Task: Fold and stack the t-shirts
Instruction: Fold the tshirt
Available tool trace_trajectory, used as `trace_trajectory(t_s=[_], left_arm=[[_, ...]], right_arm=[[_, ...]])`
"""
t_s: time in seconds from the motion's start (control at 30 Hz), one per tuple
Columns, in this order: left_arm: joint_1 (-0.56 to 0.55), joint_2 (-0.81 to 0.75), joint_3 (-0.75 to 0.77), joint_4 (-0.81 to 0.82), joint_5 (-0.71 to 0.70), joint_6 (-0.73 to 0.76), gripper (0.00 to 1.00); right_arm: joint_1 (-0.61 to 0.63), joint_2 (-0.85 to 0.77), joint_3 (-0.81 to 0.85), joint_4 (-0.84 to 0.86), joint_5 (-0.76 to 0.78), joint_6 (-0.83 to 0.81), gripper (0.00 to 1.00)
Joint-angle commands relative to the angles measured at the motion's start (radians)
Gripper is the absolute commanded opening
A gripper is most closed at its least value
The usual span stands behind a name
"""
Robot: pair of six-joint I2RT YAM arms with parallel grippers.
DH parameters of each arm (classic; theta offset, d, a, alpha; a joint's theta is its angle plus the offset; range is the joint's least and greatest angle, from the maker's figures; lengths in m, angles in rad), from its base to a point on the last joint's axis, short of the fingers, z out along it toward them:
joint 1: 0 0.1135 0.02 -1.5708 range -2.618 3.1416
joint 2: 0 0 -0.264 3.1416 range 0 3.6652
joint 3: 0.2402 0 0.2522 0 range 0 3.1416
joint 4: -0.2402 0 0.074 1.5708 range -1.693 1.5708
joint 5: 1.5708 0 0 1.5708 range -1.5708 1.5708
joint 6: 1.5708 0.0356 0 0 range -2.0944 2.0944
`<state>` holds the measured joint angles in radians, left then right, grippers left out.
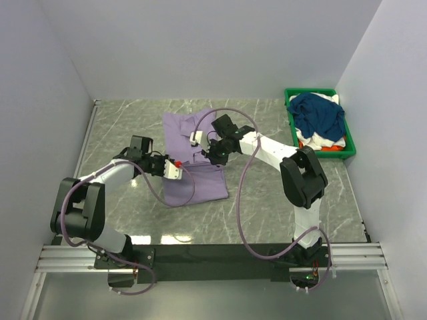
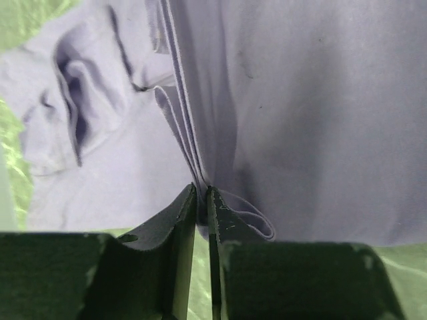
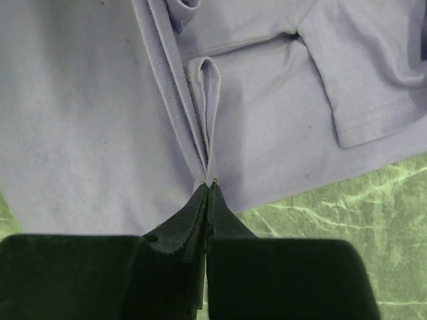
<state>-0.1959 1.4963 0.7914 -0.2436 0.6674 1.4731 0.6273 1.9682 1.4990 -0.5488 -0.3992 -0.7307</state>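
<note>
Between the tips of the right pincer, clamped together: a fold of the purple shirt. Left pincer jaws slightly apart, the shirt's layered edge between them. Risk: that slack hold lets layers slip, so the fold skews

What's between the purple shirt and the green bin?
Between the purple shirt and green bin: only the right arm crossing bare tabletop, in the overhead view.
</note>
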Motion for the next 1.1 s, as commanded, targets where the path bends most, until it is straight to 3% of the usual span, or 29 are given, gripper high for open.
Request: trace_trajectory(t_s=[0.0, 0.23, 0.7, 0.8, 0.93, 1.07], left_arm=[[0.012, -0.001, 0.052, 0.024, 0.084, 0.047, 0.18], [0.012, -0.001, 0.057, 0.006, 0.112, 0.081, 0.19], [0.023, 0.097, 0.089, 0.061, 0.080, 0.020, 0.20], [0.033, 0.075, 0.088, 0.032, 0.070, -0.002, 0.23], [0.052, 0.021, 0.085, 0.004, 0.049, -0.091, 0.36], [0.075, -0.060, 0.115, -0.061, 0.043, -0.316, 0.40]], right_arm=[[-0.017, -0.046, 0.047, -0.031, 0.014, -0.009, 0.00], [-0.031, -0.081, 0.024, -0.065, 0.031, -0.026, 0.00], [-0.041, 0.072, 0.128, -0.033, 0.066, -0.030, 0.00], [-0.043, 0.101, 0.151, -0.031, 0.079, -0.032, 0.00], [-0.043, 0.141, 0.173, -0.051, 0.137, -0.026, 0.00], [-0.054, 0.100, 0.155, -0.016, 0.201, 0.049, 0.30]])
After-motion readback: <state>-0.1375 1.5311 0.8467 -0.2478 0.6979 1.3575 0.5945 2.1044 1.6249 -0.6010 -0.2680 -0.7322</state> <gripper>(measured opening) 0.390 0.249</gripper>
